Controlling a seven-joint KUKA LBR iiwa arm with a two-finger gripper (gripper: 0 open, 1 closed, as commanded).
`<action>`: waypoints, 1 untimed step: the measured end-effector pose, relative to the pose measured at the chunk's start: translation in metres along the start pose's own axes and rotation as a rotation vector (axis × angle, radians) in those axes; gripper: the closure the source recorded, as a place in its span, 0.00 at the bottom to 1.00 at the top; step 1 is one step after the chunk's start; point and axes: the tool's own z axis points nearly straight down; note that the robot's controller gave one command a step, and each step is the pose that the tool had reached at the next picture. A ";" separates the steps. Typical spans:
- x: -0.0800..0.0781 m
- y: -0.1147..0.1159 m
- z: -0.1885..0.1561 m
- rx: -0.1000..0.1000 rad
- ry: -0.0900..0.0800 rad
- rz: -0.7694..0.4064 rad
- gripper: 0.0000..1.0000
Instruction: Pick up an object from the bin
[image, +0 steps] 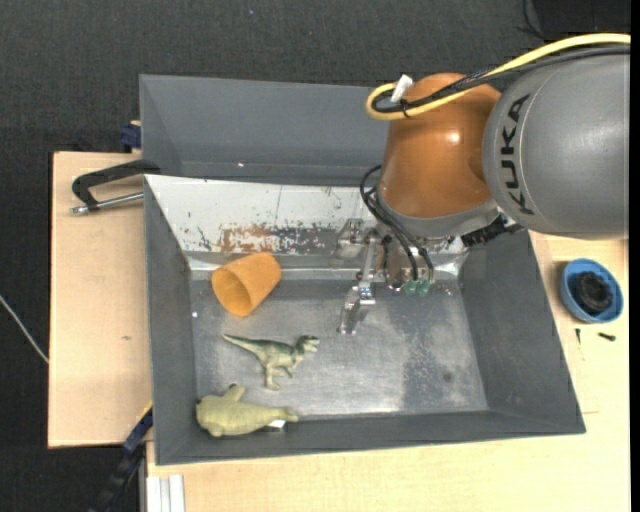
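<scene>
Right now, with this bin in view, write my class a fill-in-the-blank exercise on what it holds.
1. The cup lying on its side is ____.
2. The bin holds ____ loose things.
3. The thin green toy beside the pale lumpy toy is a ____.
4. In the camera view, the gripper hangs to the cup's ____.
Missing words: orange; three; dinosaur; right.

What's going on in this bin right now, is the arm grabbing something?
The robot arm reaches in from the right, and its gripper hangs over a bare patch of floor near the middle of the grey bin. It touches none of the things. Nearest are an orange cup on its side, to its left by the back wall, and a green dinosaur toy nearer the front. A pale yellow-green animal figure lies in the front left corner.
</scene>
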 end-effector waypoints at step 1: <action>0.047 0.014 0.063 0.004 0.000 -0.252 0.00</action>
